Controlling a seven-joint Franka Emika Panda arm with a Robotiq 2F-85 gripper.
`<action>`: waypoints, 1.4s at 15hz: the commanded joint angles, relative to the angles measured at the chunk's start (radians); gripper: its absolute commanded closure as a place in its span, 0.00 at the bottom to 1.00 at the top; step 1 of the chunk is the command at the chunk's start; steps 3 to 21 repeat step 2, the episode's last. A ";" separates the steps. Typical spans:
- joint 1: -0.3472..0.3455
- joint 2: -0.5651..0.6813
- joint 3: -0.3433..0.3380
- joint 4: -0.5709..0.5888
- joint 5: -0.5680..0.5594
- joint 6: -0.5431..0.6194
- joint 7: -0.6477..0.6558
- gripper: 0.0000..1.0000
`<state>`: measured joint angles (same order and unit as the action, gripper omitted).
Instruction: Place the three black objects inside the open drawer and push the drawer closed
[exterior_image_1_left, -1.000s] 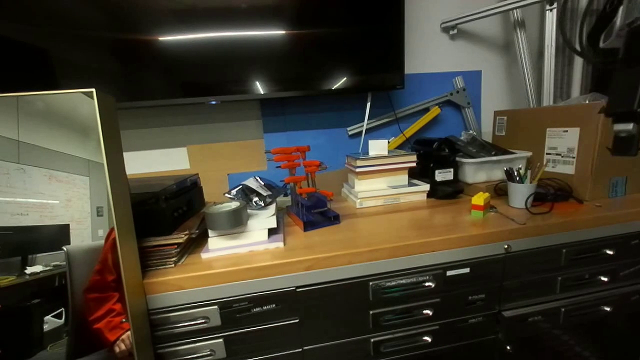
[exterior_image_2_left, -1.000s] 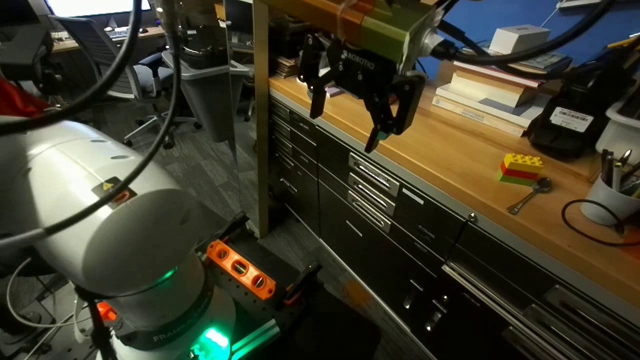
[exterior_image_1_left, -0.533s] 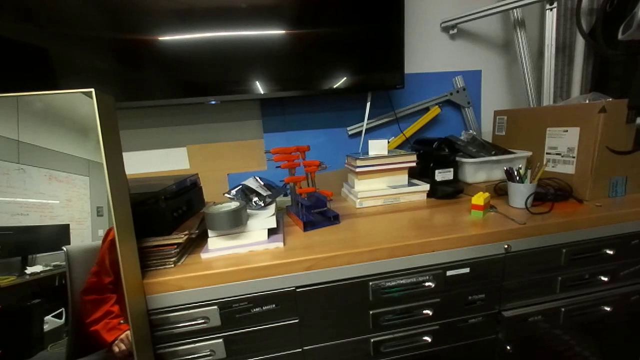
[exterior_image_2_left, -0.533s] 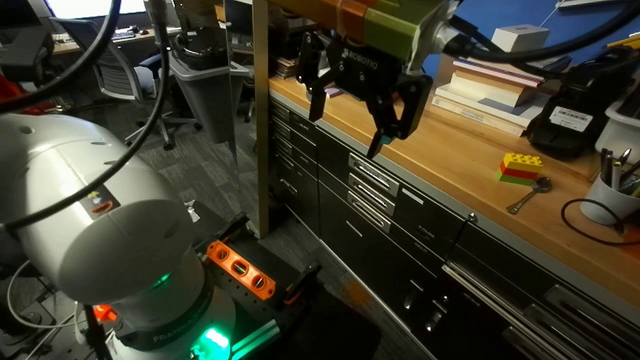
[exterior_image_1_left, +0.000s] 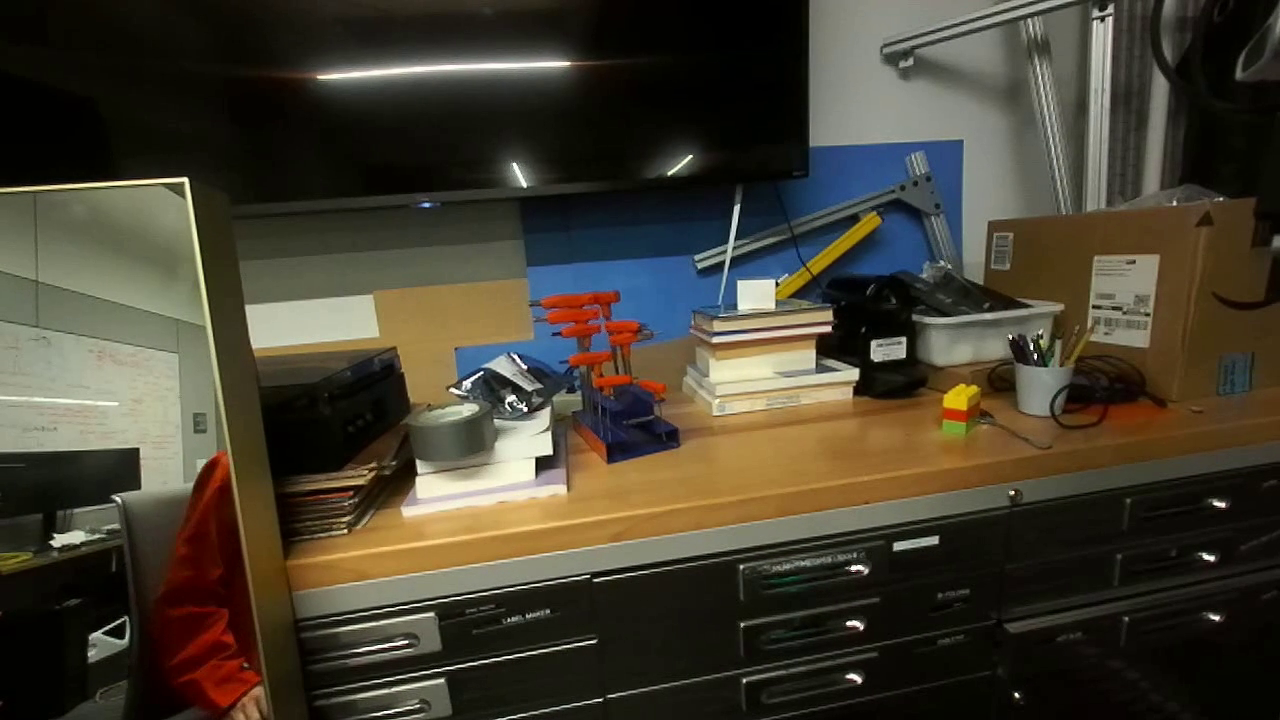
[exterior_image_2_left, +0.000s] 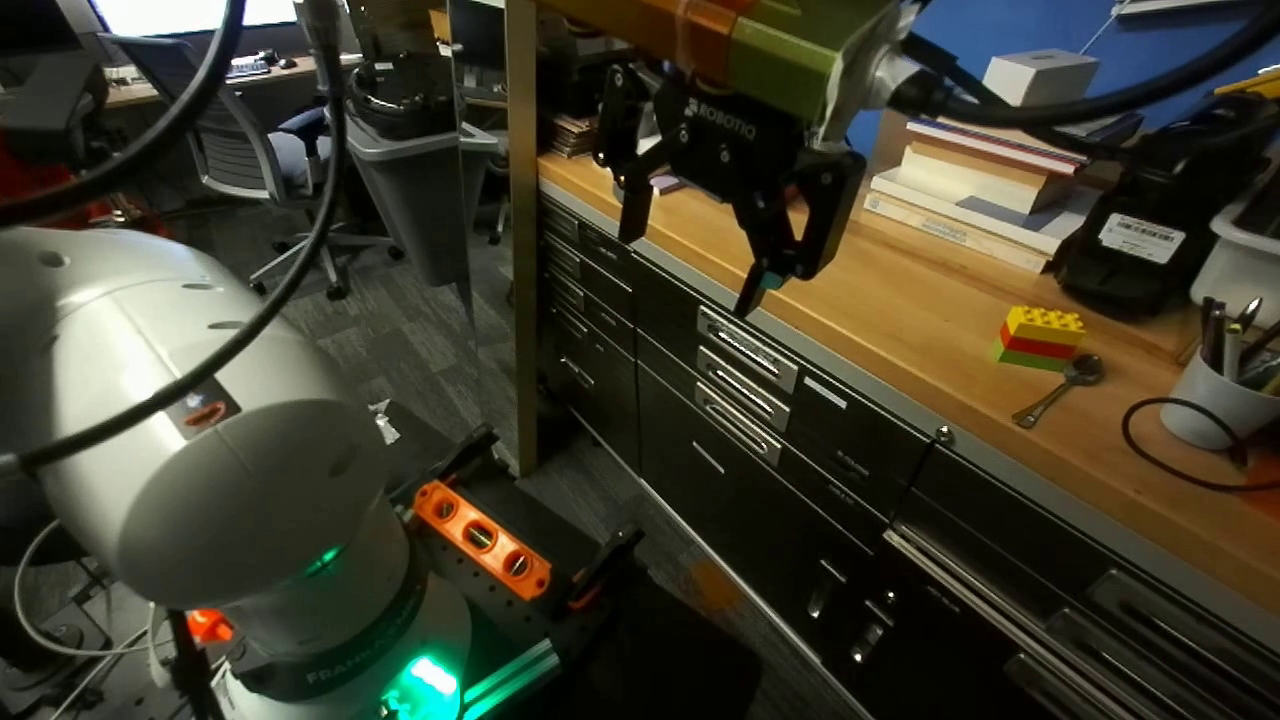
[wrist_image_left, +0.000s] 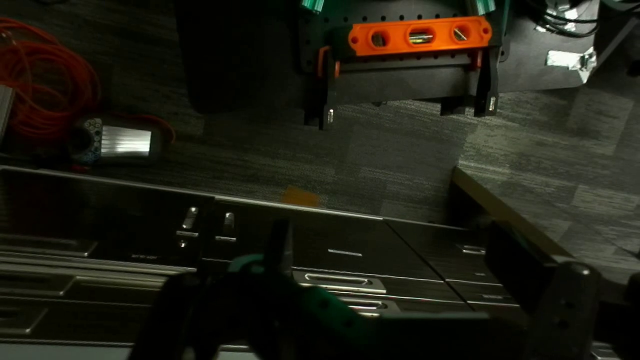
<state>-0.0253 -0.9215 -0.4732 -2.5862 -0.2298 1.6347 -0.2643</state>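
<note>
My gripper (exterior_image_2_left: 690, 270) is open and empty in an exterior view. It hangs in the air in front of the workbench, fingers pointing down. In the wrist view the fingers (wrist_image_left: 392, 237) are wide apart with nothing between them. Beyond them are the dark cabinet fronts and slotted metal handles. The black drawers (exterior_image_1_left: 800, 590) look shut in both exterior views, except one on the right that stands a little open. Their handles (exterior_image_2_left: 748, 348) lie below and behind the gripper in an exterior view. I cannot make out a set of three black objects. A black device (exterior_image_1_left: 872, 340) with a white label stands on the bench.
The wooden bench holds a book stack (exterior_image_1_left: 765, 360), yellow-red-green bricks (exterior_image_2_left: 1042, 338), a spoon (exterior_image_2_left: 1058, 392), a pen cup (exterior_image_1_left: 1043, 388) and red-handled hex keys (exterior_image_1_left: 625, 390). A tall mirror (exterior_image_1_left: 110, 330) stands at the bench end. An orange level (exterior_image_2_left: 482, 540) lies by the robot base.
Over the first half second the gripper shifted slightly right in an exterior view, and the arm and cables swung. Since then it has hardly moved. The red-sleeved person in the mirror shifted slightly.
</note>
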 joint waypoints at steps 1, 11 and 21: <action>-0.051 0.021 0.036 -0.001 0.031 0.009 -0.035 0.00; -0.051 0.021 0.036 -0.001 0.031 0.009 -0.035 0.00; -0.051 0.021 0.036 -0.001 0.031 0.009 -0.035 0.00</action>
